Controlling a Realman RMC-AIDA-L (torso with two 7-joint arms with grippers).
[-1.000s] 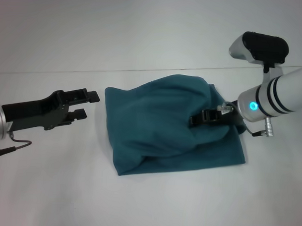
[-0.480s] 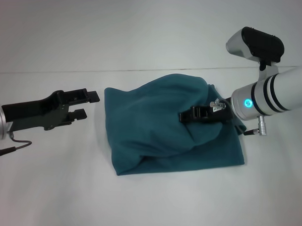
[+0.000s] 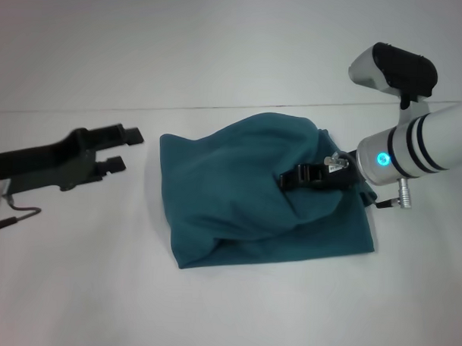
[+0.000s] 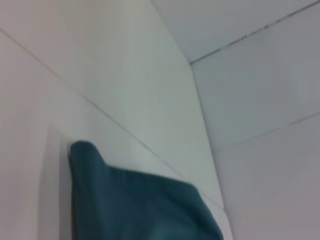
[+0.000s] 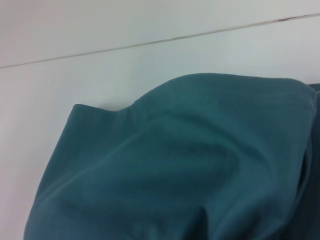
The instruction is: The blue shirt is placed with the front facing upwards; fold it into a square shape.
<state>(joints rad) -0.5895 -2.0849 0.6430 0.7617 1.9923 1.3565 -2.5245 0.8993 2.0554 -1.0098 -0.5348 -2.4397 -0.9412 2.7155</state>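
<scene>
Soft, rumpled blue shirt (image 3: 253, 200) bunches around right gripper (image 3: 288, 179).

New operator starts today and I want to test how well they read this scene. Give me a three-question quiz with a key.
1. True or false: the left gripper touches the blue shirt.
2. Which gripper is over the shirt? A) left B) right
3. Fill in: the shirt lies folded into a rumpled ____ on the white table.

Key: 1 false, it is clear of the shirt's edge. 2 B, the right gripper. 3 bundle.
</scene>
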